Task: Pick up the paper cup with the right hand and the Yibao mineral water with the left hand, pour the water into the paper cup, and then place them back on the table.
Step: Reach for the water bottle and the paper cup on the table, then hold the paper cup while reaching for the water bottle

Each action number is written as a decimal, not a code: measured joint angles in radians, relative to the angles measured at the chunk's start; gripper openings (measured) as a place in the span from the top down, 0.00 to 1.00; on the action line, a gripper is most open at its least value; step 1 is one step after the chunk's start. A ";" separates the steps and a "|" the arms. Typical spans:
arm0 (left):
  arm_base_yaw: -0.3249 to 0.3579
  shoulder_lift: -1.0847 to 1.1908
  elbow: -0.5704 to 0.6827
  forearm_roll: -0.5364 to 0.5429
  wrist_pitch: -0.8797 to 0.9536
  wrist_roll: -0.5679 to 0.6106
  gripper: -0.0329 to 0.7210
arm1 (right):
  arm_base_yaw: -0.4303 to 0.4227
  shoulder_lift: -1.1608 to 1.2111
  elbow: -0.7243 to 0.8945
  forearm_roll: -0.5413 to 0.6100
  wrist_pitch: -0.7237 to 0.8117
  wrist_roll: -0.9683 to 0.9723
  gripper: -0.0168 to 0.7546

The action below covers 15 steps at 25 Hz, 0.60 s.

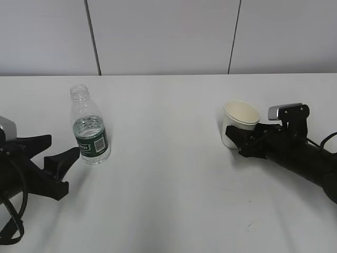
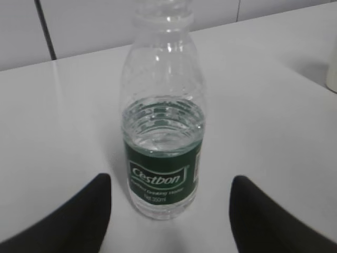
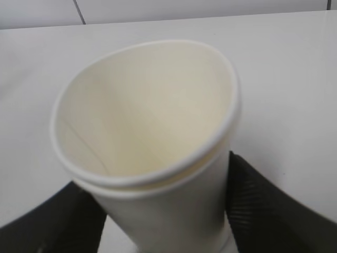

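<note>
A pale panelled wall ran behind the wide white table, and everything I had to work with stood on that bare top.

My left hand was raised at the near left edge, its two black fingers spread wide and holding nothing. The water bottle stood upright just beyond the fingertips, apart from them, centred in the gap as my left wrist camera saw it. It had no cap, and its dark green label faced me. The water reached above the top of the label, a little more than halfway up the bottle.

My right hand had the paper cup between its fingers, over on the right side of the table, well apart from the bottle. From my right wrist camera the black pads sat against the lower wall of the cup on both sides. The rim looked squeezed out of round, so the fingers were pressing in. The cup was empty and leaned slightly. I could not tell whether its base rested on the table.
</note>
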State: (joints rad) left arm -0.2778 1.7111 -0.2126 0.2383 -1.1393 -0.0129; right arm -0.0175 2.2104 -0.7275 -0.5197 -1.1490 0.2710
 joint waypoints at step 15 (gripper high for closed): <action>0.000 0.020 -0.067 0.020 -0.002 0.000 0.19 | 0.000 0.000 -0.002 -0.067 -0.002 0.005 0.32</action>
State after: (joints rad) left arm -0.2778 1.7312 -0.2792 0.2580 -1.1417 -0.0129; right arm -0.0175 2.2104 -0.7292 -0.5868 -1.1505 0.2759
